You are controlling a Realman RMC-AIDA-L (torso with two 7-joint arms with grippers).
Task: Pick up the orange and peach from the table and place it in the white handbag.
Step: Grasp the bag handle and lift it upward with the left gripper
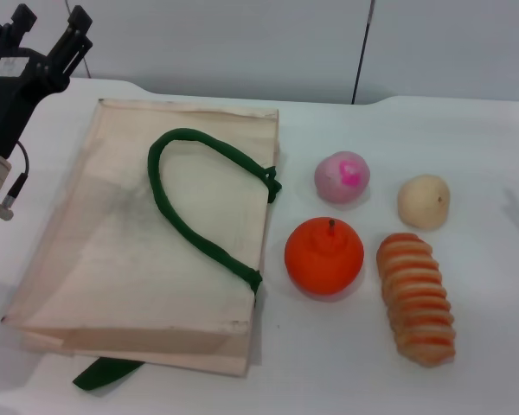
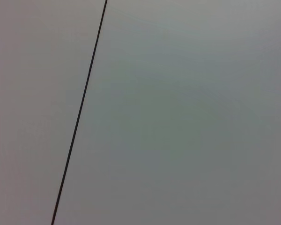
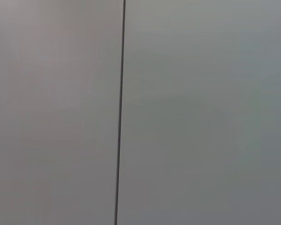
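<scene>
Both fruits, orange [image 1: 323, 255] and peach [image 1: 342, 177], beside white handbag [image 1: 156, 233]; left gripper [image 1: 48, 30] fingers apart, empty

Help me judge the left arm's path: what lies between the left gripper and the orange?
In the head view, the white handbag lies flat between the left gripper and the orange, its green handle looped on top.

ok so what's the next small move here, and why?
Probably bring the right arm in over the orange. Orange and peach both sit on the table, to the right of the white handbag, nearer that side. The left hand is open, raised at the bag's far left corner; the right hand is out of view.
</scene>
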